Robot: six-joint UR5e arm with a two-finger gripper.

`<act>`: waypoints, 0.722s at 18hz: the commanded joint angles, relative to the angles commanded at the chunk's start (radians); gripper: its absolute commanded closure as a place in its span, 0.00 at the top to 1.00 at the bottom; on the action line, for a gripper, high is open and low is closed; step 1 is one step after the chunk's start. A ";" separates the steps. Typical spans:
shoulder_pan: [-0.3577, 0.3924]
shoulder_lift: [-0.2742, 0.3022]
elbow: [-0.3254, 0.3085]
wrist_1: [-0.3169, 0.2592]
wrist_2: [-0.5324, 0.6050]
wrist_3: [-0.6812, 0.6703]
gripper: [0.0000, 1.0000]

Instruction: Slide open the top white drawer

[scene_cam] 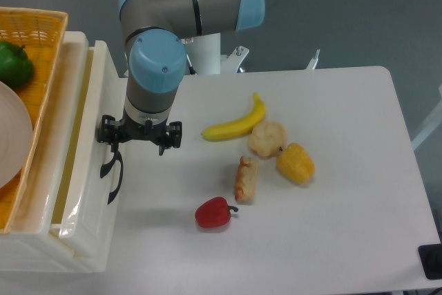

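At the left edge, the top white drawer point(76, 191) stands partly out from under the basket point(41, 53). The gripper point(114, 148) sits at its black handle point(114, 177); it's open, not clamped. Next: a straight pull toward the banana point(238, 124).

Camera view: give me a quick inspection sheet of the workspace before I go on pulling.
Surface: white table, bare on the right side.
Job's things: top white drawer slid partly out of its cabinet, a gap showing behind its front; black handle under the gripper.
Clutter: banana, bread roll, yellow pepper, pastry, red pepper, all lying right of the drawer.
Grippers: gripper at the handle's upper end; open, not clamped.
Cables: nothing seen.
Surroundings: orange wicker basket on the cabinet top, holding a green pepper and a plate.
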 joint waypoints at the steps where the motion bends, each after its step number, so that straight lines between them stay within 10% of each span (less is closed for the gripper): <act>1: 0.000 -0.002 0.000 0.000 0.006 0.005 1.00; 13: 0.037 0.000 0.003 0.000 0.009 0.031 1.00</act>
